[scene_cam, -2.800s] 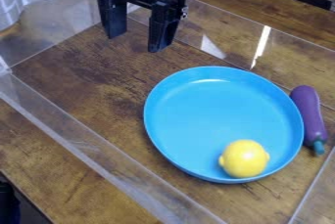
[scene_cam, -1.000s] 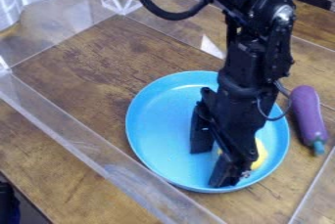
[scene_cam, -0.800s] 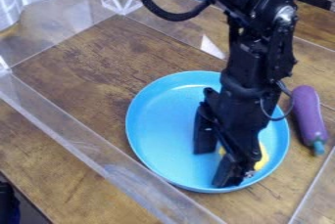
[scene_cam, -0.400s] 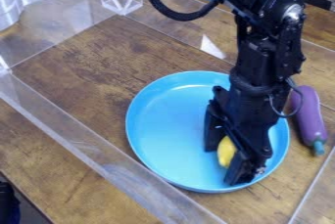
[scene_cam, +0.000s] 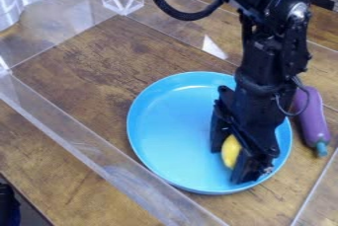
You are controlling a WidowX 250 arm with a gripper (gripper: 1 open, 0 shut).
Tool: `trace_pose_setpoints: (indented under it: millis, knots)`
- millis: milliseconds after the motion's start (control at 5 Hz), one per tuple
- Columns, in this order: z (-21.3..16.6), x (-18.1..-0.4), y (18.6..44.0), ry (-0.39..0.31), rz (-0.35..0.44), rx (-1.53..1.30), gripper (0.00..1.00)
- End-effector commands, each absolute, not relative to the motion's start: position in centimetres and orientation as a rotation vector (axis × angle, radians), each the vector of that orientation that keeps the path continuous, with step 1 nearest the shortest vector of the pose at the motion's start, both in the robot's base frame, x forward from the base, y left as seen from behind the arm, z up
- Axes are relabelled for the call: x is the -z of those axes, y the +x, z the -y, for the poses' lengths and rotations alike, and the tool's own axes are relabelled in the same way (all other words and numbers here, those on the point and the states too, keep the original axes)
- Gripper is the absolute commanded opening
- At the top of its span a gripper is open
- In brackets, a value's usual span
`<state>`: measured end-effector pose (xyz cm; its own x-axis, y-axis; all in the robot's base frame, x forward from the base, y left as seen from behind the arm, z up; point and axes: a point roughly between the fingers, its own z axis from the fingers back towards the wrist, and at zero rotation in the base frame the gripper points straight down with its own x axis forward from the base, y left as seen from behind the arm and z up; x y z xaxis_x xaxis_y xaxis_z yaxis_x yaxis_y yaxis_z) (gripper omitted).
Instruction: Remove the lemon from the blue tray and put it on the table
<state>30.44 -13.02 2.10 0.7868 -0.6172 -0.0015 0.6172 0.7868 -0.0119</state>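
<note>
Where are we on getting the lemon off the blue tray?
Done: the black gripper is down in the round blue plastic tray, jaws shut on the small yellow lemon. In hand: the grasp, lemon not lifted. Left: lift it and set it on the dark wooden table.

arm comes down from top of frame, gripper (scene_cam: 242, 153) pointing straight down into the right half of the tray (scene_cam: 165, 131). black fingers closed on the lemon (scene_cam: 231, 152); only a yellow sliver shows between them. tray sits on the table (scene_cam: 93, 67), wood grain with plank seams. eggplant (scene_cam: 314, 119) lies on the table just right of the tray, partly behind the arm. clear wall (scene_cam: 73, 136) runs along the near left edge.
</note>
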Motion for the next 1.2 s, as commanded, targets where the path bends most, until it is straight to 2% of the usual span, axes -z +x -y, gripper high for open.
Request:
trace_pose_setpoints:
  millis: [0,1000]
  knots:
    - [13.53,-0.81,30.23,-0.02,-0.013,0.683,0.0]
    - [14.16,-0.29,30.85,-0.045,0.001,0.667,0.0]
